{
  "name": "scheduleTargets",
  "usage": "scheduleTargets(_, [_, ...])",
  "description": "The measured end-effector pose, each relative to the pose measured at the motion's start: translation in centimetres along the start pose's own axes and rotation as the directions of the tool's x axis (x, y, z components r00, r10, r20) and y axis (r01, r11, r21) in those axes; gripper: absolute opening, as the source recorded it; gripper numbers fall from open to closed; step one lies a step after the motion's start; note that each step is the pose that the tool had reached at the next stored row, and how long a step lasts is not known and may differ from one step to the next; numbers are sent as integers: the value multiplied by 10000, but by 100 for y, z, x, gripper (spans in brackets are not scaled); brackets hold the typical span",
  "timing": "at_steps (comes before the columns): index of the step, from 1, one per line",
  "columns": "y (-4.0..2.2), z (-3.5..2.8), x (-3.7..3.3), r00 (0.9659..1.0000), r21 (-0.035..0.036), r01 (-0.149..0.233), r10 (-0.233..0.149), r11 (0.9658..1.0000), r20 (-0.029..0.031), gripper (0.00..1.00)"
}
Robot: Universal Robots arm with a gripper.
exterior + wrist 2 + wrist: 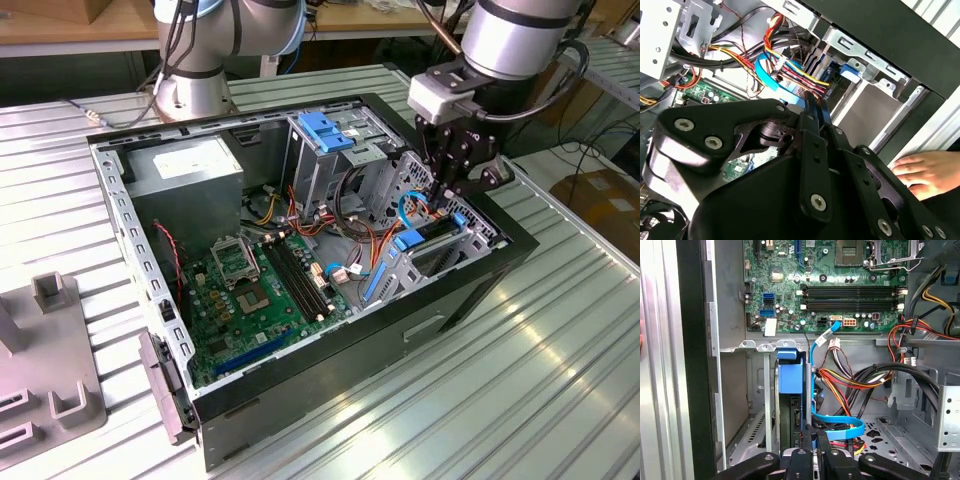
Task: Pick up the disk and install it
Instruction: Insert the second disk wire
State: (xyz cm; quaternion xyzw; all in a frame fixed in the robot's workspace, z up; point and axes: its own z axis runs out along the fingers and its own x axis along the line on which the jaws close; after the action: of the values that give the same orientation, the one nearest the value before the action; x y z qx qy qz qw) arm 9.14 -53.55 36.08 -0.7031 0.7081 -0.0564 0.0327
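The disk [436, 231], a dark slab with a bright blue carrier frame, stands on edge in the drive bay at the corner of the open computer case [400, 335] on the exterior view's right. In the first wrist view the disk [789, 390] sits between the bay's metal rails, blue end toward the motherboard. My gripper [447, 200] hangs straight above it, fingers close together, tips at the disk's upper edge. In the first wrist view the fingers [804, 441] lie just beside the slab. I cannot tell whether they pinch the frame.
Bundled wires and a thin blue cable [840, 426] crowd the space beside the bay. The motherboard [250, 290] covers part of the case floor. A tall cage with a light blue clip [325, 130] stands behind. A person's hand [920, 170] rests outside the case. A grey fixture [50, 390] lies at the exterior view's left.
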Motion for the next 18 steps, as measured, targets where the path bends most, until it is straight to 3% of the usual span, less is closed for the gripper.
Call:
scheduleTargets(5, [36, 11, 62, 9999, 112, 36, -38, 9999, 112, 16])
scheduleTargets(8, [77, 20, 93, 9998, 240, 138, -142, 9996, 157, 16])
scheduleTargets(18, [114, 8, 118, 9993, 395, 310, -317, 9987, 194, 16])
